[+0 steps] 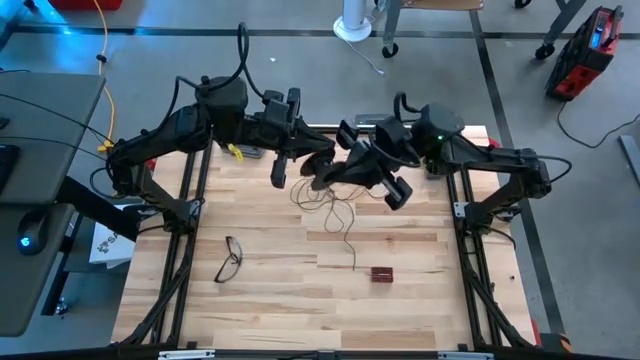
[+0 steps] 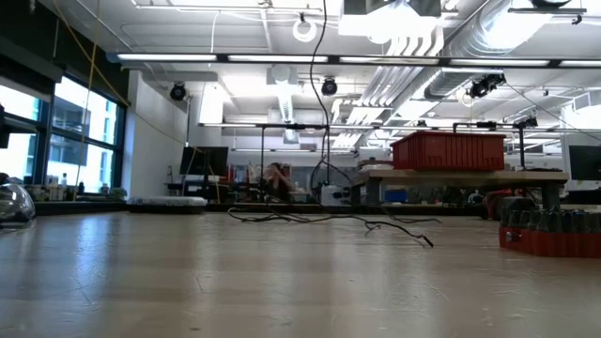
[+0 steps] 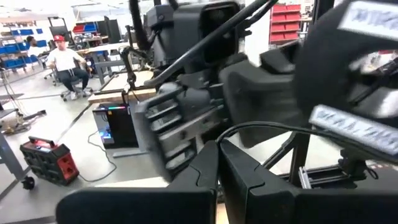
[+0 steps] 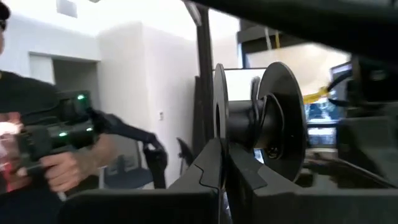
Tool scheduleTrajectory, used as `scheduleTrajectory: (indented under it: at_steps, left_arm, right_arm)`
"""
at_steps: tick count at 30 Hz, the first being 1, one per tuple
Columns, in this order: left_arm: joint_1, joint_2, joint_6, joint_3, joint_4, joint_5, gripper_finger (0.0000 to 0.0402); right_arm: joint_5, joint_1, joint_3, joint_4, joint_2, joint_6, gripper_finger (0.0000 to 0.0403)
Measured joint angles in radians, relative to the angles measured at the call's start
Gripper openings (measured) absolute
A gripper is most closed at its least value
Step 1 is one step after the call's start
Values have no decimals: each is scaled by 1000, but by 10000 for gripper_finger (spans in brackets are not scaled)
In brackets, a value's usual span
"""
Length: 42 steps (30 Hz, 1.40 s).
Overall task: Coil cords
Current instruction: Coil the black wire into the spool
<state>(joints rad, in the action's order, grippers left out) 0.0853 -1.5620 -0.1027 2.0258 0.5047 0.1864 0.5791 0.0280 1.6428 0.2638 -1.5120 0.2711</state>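
Pale wood table (image 1: 300, 300); workshop behind, red bin (image 2: 449, 150) on a bench. Thin wire (image 1: 335, 212) sprawls mid-table, beyond the eyeglasses (image 1: 230, 258). Right gripper (image 4: 225, 171) clenched on the reel's rim, above the wire; left gripper (image 1: 283, 170) clenched alongside.

Both arms (image 1: 190, 125) were matte black, built of blocky jointed segments with black cables looping off their upper housings. A small green light glowed on the right arm (image 1: 437, 138). Each tool's fingers (image 3: 205, 180) were dark and angular.
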Motion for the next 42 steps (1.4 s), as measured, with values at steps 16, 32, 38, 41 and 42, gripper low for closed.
scheduleTrajectory:
  at_steps: [16, 32, 38, 41, 42]
  left_arm:
    - [-25, -43, 24, -1, -29, 19, 0]
    - [-134, -13, -130, 0, 61, -218, 0]
    - [-132, 33, -213, 1, 50, -358, 0]
    - [-132, 57, -222, 2, 36, -381, 0]
    - [-134, 63, -219, 2, 35, -382, 0]
  right_arm:
    - [-41, 12, 0, 62, -11, -1, 0]
    - [-3, 45, 0, 70, 2, 27, 0]
    - [4, 44, 0, -41, 34, 33, 0]
    - [-4, 45, 0, -87, 46, 18, 0]
    - [-12, 45, 0, -86, 47, 17, 0]
